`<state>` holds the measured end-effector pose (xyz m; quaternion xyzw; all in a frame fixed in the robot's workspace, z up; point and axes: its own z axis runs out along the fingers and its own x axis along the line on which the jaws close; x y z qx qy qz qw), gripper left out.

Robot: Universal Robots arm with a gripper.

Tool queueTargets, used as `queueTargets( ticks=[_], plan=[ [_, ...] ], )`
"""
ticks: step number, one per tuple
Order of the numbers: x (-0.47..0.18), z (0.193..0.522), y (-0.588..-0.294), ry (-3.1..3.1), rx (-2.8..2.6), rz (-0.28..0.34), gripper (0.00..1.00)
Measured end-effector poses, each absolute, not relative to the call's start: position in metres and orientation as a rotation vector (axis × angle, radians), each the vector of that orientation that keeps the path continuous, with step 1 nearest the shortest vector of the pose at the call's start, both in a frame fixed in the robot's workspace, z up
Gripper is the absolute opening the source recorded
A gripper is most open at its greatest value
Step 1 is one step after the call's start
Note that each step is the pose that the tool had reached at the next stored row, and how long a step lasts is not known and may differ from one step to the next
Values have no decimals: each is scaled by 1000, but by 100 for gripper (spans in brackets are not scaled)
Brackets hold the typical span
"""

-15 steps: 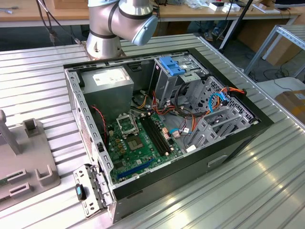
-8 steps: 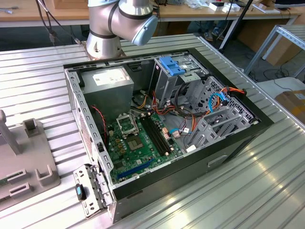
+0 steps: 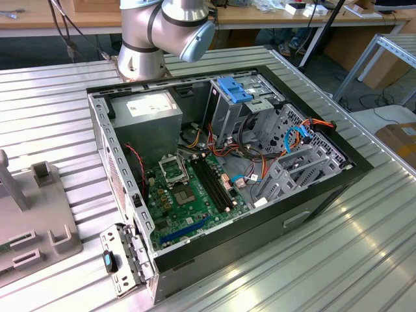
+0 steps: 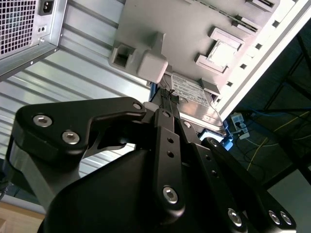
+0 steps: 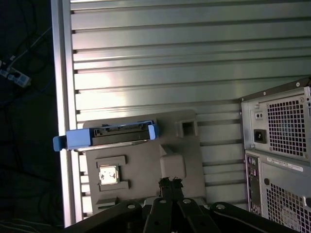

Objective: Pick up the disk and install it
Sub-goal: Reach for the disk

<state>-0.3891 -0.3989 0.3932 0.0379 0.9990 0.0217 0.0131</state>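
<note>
Fingers (image 5: 164, 189) pressed together, empty, hovering above grey fixture (image 3: 45, 211), lower left of exterior view. We find disk (image 5: 119, 135) seated in it, ungrasped. Pick-up & install in PC case (image 3: 227, 175) outstanding.

The arm (image 3: 162, 26) stands bent at its thick silver joints. Its black tool (image 5: 170, 182) hangs in the air, the two fingers (image 4: 167, 141) closed together on nothing.
</note>
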Motion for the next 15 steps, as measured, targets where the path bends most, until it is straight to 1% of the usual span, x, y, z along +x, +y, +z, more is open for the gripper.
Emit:
queueTargets(
  ticks=[15],
  plan=[
    [-395,393,-399,3113,118,68,11]
  ],
)
